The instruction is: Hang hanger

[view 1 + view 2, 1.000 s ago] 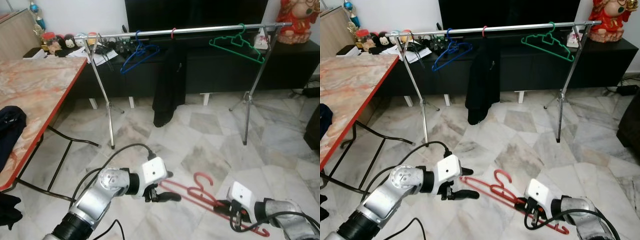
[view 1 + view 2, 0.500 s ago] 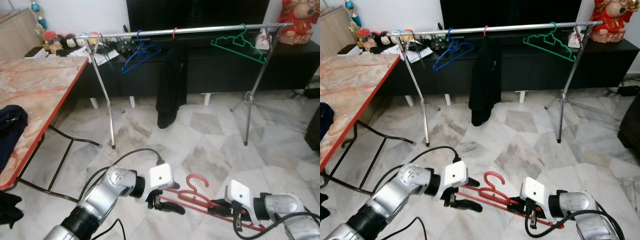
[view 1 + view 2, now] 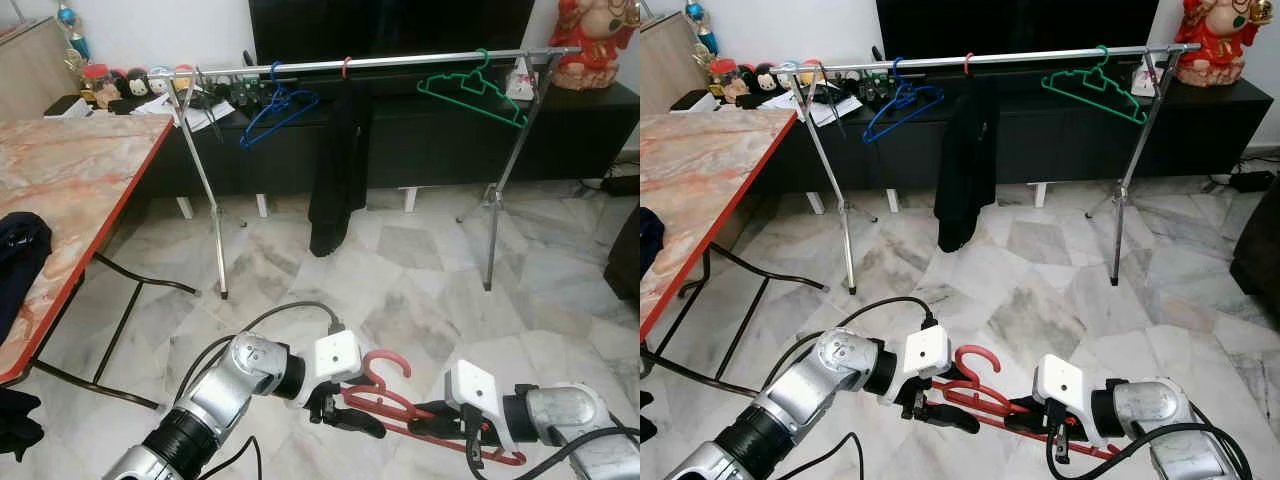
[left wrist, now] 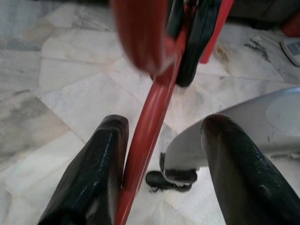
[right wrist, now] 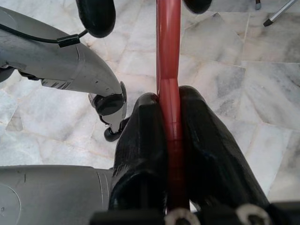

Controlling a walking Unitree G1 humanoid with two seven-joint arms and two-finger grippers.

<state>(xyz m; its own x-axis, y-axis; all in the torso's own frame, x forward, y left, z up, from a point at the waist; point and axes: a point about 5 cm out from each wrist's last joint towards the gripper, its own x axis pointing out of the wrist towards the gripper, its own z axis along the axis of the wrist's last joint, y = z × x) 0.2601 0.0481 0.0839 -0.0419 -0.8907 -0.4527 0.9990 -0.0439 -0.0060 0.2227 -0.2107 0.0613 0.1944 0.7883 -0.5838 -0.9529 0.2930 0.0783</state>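
Fingers [image 5: 145,140] of right gripper [image 5: 169,101] pinch red hanger [image 5: 168,56].

My left arm [image 3: 215,395] is brushed silver with a rounded elbow joint, going to a black ribbed section nearer the shoulder. A black cable [image 3: 270,318] loops over it into a white, boxy wrist module [image 3: 337,355]. My left gripper [image 3: 350,421] has two long, glossy black fingers [image 4: 91,180] with rounded tips. My right arm [image 3: 565,425] is the same silver, with its own white module [image 3: 472,388], black cabling and my right gripper [image 3: 440,412] in black.
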